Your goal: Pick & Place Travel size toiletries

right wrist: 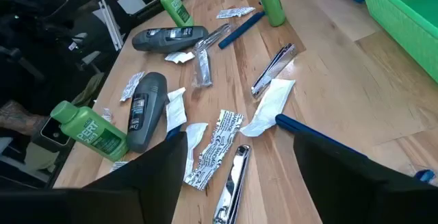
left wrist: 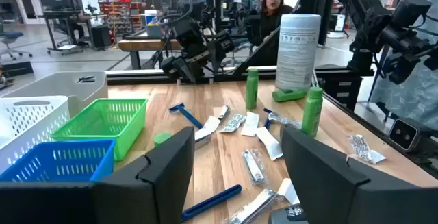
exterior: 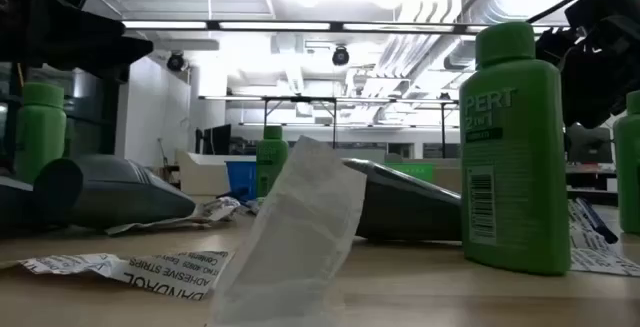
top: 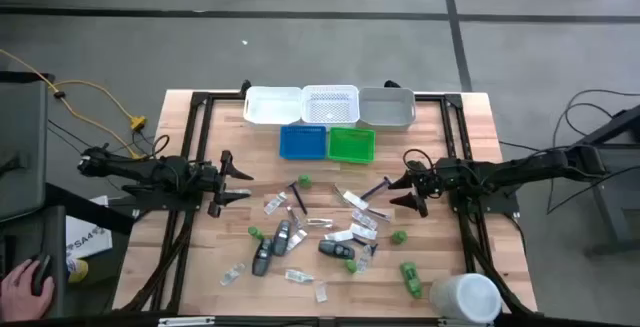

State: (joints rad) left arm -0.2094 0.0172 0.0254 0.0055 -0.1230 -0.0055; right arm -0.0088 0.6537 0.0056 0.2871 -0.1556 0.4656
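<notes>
The travel size toiletries (top: 320, 237) lie scattered on the wooden table between my arms. Among them are small green bottles (top: 409, 277), dark grey oblong pieces (top: 262, 259), flat packets and thin sticks. My left gripper (top: 235, 179) hovers open at the left of the pile, touching nothing. My right gripper (top: 405, 192) hovers open at the pile's right. Its wrist view shows a nail clipper (right wrist: 233, 176), a printed packet (right wrist: 219, 142) and a blue razor (right wrist: 315, 135) just ahead of its fingers. The low view shows a green bottle (exterior: 510, 147) standing upright.
Trays sit along the far edge: white (top: 272, 105), white mesh (top: 330, 102) and grey (top: 387, 107), with blue (top: 302, 141) and green (top: 351, 144) in front of them. A large white cylindrical container (top: 465, 297) stands at the near right corner. A person's hand (top: 25, 285) shows off the table's left.
</notes>
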